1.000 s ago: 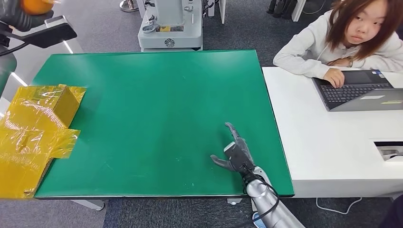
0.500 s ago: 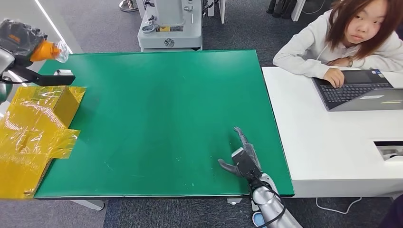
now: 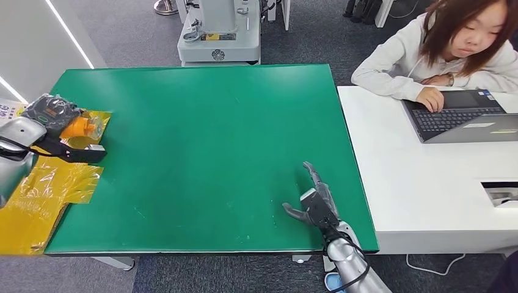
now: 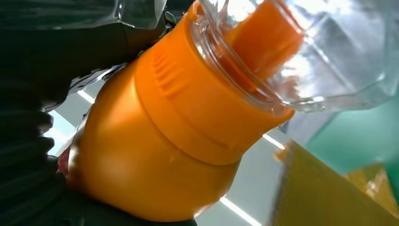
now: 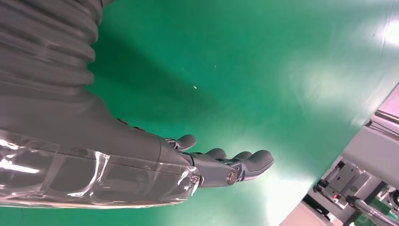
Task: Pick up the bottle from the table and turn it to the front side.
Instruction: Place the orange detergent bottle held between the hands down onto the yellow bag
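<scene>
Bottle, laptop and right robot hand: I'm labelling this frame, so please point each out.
bottle [image 3: 80, 127], head view, orange body.
laptop [image 3: 455, 116], head view, keyboard.
right robot hand [image 3: 315, 204], head view, palm.

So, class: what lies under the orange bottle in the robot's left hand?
Under the orange bottle, gripped by the left hand, lies yellow film. What the film wraps is covered.

The dark left hand [image 4: 33, 155] grips an orange bottle [image 4: 155, 155] with a clear cap [image 4: 329, 52].
</scene>
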Robot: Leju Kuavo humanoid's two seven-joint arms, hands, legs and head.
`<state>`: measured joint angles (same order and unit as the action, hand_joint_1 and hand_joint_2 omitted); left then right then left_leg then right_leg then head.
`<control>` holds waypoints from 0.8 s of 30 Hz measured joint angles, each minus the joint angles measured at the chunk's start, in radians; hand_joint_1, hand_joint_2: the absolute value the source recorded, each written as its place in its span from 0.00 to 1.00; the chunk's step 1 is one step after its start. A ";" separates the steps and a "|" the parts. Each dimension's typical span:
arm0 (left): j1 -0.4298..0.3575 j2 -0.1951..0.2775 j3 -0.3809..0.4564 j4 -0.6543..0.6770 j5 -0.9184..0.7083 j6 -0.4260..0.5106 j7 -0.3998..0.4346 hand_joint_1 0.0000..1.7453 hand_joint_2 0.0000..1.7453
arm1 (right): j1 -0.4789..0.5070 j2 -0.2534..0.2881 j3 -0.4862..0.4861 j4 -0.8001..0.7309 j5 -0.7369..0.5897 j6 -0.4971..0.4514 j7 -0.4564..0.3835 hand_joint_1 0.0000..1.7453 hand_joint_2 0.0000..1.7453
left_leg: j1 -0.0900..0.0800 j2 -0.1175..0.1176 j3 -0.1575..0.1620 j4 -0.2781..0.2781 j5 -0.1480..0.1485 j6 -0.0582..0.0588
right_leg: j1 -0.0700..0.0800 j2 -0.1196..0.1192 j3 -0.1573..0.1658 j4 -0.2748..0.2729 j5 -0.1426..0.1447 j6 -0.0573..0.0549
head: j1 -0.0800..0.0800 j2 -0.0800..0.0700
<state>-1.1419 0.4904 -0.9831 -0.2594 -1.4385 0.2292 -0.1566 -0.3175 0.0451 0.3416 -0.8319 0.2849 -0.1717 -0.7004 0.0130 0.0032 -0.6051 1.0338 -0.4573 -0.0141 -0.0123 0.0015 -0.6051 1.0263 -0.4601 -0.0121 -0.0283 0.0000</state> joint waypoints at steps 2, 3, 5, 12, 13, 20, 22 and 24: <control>0.021 0.000 0.000 0.002 0.009 -0.001 -0.008 1.00 1.00 | -0.001 0.000 -0.002 -0.001 -0.002 0.001 0.000 0.00 1.00 | 0.000 0.000 0.000 0.000 0.000 0.000 | 0.000 0.000 0.000 0.000 0.000 0.000 | 0.000 0.000; 0.032 -0.001 0.000 0.003 0.015 -0.003 -0.013 1.00 1.00 | -0.001 0.000 -0.003 -0.002 -0.003 0.001 0.000 0.00 1.00 | 0.000 0.000 0.000 0.000 0.000 0.000 | 0.000 0.000 0.000 0.000 0.000 0.000 | 0.000 0.000; 0.057 -0.001 0.000 0.004 0.025 -0.008 -0.021 1.00 1.00 | -0.001 0.000 -0.004 -0.006 -0.005 0.001 0.001 0.00 1.00 | 0.000 0.000 0.000 0.000 0.000 0.000 | 0.000 0.000 0.000 0.000 0.000 0.000 | 0.000 0.000; 0.136 -0.002 0.000 0.009 0.050 -0.022 -0.035 1.00 1.00 | 0.002 -0.001 -0.013 -0.027 -0.004 0.002 0.008 0.00 1.00 | 0.000 0.000 0.000 0.000 0.000 0.000 | 0.000 0.000 0.000 0.000 0.000 0.000 | 0.000 0.000; 0.144 -0.002 0.000 0.010 0.057 -0.023 -0.035 1.00 1.00 | 0.003 -0.001 -0.014 -0.030 -0.003 0.004 0.010 0.00 1.00 | 0.000 0.000 0.000 0.000 0.000 0.000 | 0.000 0.000 0.000 0.000 0.000 0.000 | 0.000 0.000; 0.221 -0.015 0.016 0.012 0.111 -0.028 -0.031 0.00 1.00 | 0.000 -0.001 -0.018 -0.045 0.016 0.028 0.029 0.00 1.00 | 0.000 0.000 0.000 0.000 0.000 0.000 | 0.000 0.000 0.000 0.000 0.000 0.000 | 0.000 0.000; 0.247 -0.015 0.031 0.013 0.124 -0.025 -0.026 0.00 1.00 | -0.005 -0.001 -0.018 -0.045 0.021 0.036 0.031 0.00 1.00 | 0.000 0.000 0.000 0.000 0.000 0.000 | 0.000 0.000 0.000 0.000 0.000 0.000 | 0.000 0.000; 0.266 -0.015 0.043 0.013 0.133 -0.020 -0.021 0.00 1.00 | -0.010 -0.001 -0.018 -0.044 0.024 0.041 0.032 0.00 1.00 | 0.000 0.000 0.000 0.000 0.000 0.000 | 0.000 0.000 0.000 0.000 0.000 0.000 | 0.000 0.000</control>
<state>-0.8757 0.4750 -0.9399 -0.2466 -1.3059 0.2095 -0.1779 -0.3275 0.0443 0.3239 -0.8757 0.3089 -0.1305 -0.6681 0.0130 0.0034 -0.6051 1.0338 -0.4574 -0.0141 -0.0124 0.0016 -0.6053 1.0262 -0.4600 -0.0121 -0.0283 0.0000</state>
